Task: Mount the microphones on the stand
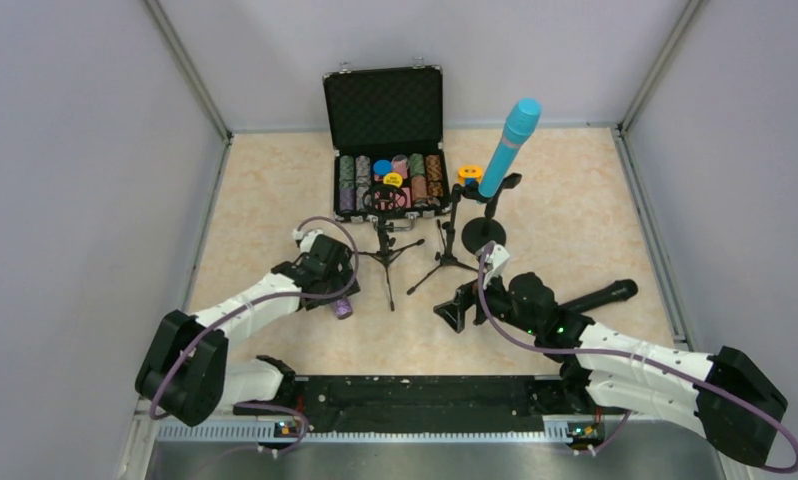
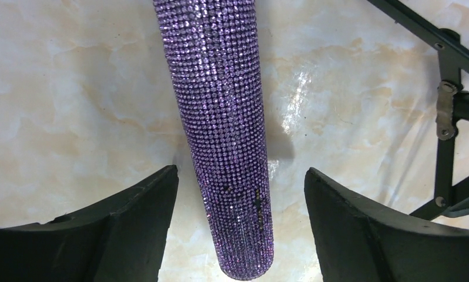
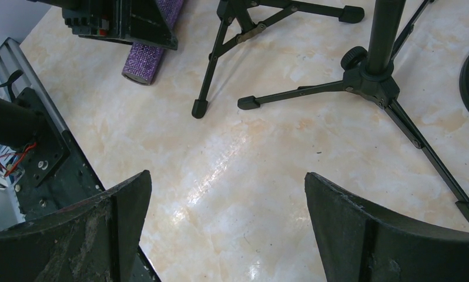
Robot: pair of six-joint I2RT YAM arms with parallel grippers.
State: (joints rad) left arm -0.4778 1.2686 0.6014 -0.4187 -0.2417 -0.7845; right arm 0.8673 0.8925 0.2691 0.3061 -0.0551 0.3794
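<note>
The glittery purple microphone (image 2: 223, 117) lies on the table between the fingers of my left gripper (image 2: 241, 169). That gripper is open, with a gap on each side of the microphone's body. From above, the left gripper (image 1: 335, 290) covers most of the purple microphone (image 1: 342, 307). The cyan microphone (image 1: 510, 145) stands tilted in the clip of the round-base stand (image 1: 484, 235). A black microphone (image 1: 600, 297) lies on the table behind my right arm. My right gripper (image 3: 227, 173) is open over bare table, empty. Two black tripod stands (image 1: 386, 245) (image 1: 445, 250) hold no microphone.
An open black case (image 1: 385, 105) of poker chips stands at the back, with a small orange piece (image 1: 468, 174) beside it. Tripod legs (image 3: 376, 76) spread across the table ahead of the right gripper. One tripod leg (image 2: 449, 111) is right of the left gripper.
</note>
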